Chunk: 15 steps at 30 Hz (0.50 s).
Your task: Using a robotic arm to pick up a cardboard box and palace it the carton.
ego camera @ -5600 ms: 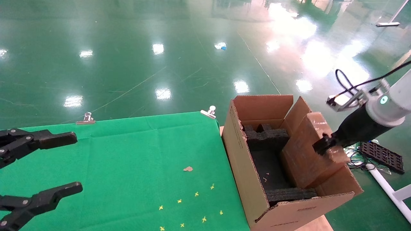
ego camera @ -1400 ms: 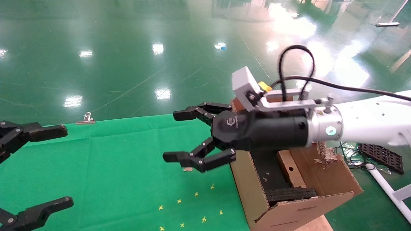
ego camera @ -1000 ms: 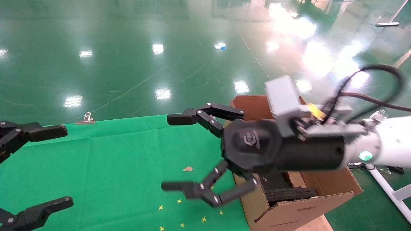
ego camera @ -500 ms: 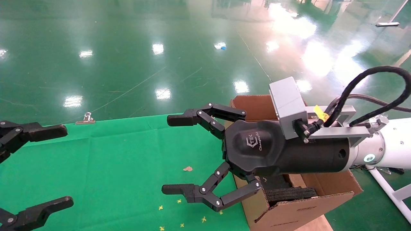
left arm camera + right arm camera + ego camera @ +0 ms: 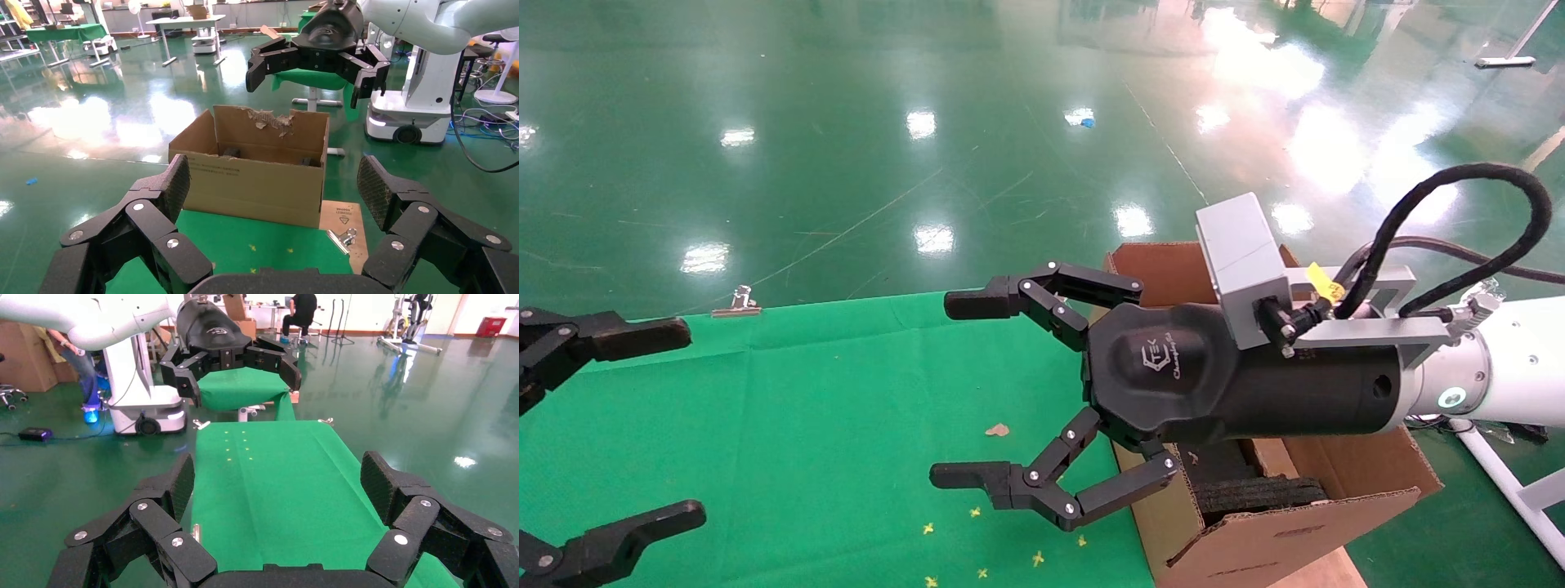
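**A:** Head view first?
**B:** The robotic arm [image 5: 1512, 371] reaches in from the right; its right gripper [image 5: 972, 388] hangs spread wide and empty mid-frame over the green cloth [image 5: 805, 425]. The carton [image 5: 1279, 523] sits lower right, behind the wrist. I can make out the cardboard box. The left gripper [image 5: 641, 425] is splayed at the left edge.

**A:** Left wrist view?
**B:** Carton [image 5: 251, 177] centre, one flap torn.

**A:** Right wrist view?
**B:** Cloth [image 5: 275, 478] between parted fingers [image 5: 398, 490].

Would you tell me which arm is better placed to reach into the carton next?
Right: the right gripper hovers open beside the carton; the left gripper sits open across the table.
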### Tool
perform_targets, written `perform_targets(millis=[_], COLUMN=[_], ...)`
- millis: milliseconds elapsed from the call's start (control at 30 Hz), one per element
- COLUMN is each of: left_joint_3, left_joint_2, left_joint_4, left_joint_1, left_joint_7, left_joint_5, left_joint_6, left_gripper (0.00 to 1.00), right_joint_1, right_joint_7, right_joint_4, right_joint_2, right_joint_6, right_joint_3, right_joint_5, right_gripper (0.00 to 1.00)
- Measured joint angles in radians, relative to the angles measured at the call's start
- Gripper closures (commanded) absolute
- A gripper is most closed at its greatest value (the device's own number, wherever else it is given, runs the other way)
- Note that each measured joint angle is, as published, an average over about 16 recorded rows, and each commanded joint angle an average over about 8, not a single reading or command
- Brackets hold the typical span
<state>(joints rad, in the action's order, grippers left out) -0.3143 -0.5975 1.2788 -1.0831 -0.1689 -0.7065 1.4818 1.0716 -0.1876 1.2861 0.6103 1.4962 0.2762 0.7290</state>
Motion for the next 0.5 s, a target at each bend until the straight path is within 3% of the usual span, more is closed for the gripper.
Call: perform_targets(millis=[500], left_joint_3=[0.0], left_joint_2=[0.0], left_joint_4=[0.0], left_joint_1=[0.0], left_joint_7=[0.0], left_joint_5=[0.0], left_joint_6=[0.0], left_gripper=[0.0], right_joint_1=[0.005], right_joint_7=[-0.001], right_joint_4=[-0.004], right_joint_2=[0.001], right_joint_6=[-0.001], right_joint_3=[0.006], right_joint_5=[0.002], right_gripper=[0.0])
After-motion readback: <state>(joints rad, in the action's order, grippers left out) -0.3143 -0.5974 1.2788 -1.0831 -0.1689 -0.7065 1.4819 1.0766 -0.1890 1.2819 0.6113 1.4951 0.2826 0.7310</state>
